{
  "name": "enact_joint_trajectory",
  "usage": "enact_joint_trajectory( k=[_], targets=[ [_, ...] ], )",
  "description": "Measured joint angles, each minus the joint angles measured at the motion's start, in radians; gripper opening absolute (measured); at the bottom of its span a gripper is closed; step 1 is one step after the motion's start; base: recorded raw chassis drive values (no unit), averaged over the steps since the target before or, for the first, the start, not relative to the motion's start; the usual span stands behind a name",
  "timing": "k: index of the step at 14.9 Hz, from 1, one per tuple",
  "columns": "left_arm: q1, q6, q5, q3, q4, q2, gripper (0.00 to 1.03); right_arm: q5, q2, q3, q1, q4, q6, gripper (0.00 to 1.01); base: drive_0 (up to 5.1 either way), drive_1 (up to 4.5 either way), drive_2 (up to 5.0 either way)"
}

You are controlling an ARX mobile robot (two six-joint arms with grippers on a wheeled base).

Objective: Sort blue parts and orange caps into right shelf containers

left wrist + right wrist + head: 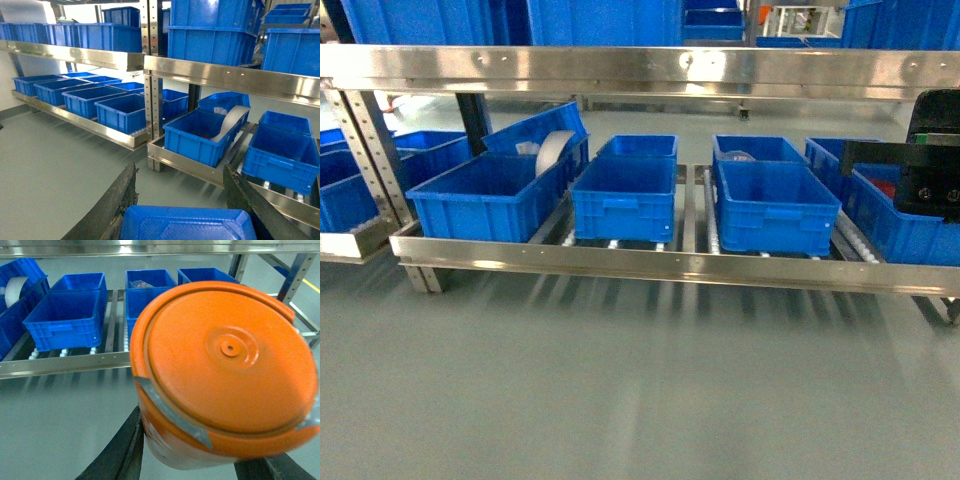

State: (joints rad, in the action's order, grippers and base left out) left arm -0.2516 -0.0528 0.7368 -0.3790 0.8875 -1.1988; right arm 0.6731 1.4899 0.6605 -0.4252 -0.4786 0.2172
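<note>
- Steel shelving point(620, 262) spans the head view, its lower level a bed of rollers behind a bright front rail, with a second steel beam point(640, 70) crossing above; a grey floor point(620, 400) lies in front.
- On that lower level stand the blue crates, open-topped and ribbed at the rim. From left: a large crate point(485, 195) with a second one tilted behind it, a middle crate point(623, 197) with another directly behind, a crate right of centre point(775, 205) also backed by another, and one at the far right point(905, 225) partly hidden by a black part of the robot point(930, 160).
- A white roll, tape-like point(555, 150), leans inside the left crate against its right wall; the left wrist view shows the same roll point(231, 122) in the crate point(200, 135) nearest the upright post.
- Further shelves to the left in the left wrist view hold a row of more blue crates point(75, 92), and stacked crates point(210, 30) sit on the upper level.
- An orange cap point(227, 372) fills most of the right wrist view, its round face with a small centre dimple turned to the camera. The right gripper point(200, 460) is closed on it from below; one dark finger point(125, 450) shows at its lower left.
- A blue part point(187, 224), flat with chamfered corners, sits at the bottom of the left wrist view between the two dark fingers point(117, 205) of the left gripper point(182, 210), which hold it at either side.
- Neither held piece is over a crate; both are in front of the shelf.
</note>
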Motion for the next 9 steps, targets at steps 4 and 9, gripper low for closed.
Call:
enact_joint_trajectory(
  k=[4, 9],
  targets=[
    [0.0, 0.0, 0.0, 0.0, 0.0, 0.0, 0.41, 0.0, 0.0, 0.0, 0.0, 0.0, 0.0, 0.41, -1.5, -1.53, -1.5],
    [0.0, 0.0, 0.0, 0.0, 0.0, 0.0, 0.41, 0.0, 0.0, 0.0, 0.0, 0.0, 0.0, 0.41, -1.5, -1.47, -1.5]
  ],
)
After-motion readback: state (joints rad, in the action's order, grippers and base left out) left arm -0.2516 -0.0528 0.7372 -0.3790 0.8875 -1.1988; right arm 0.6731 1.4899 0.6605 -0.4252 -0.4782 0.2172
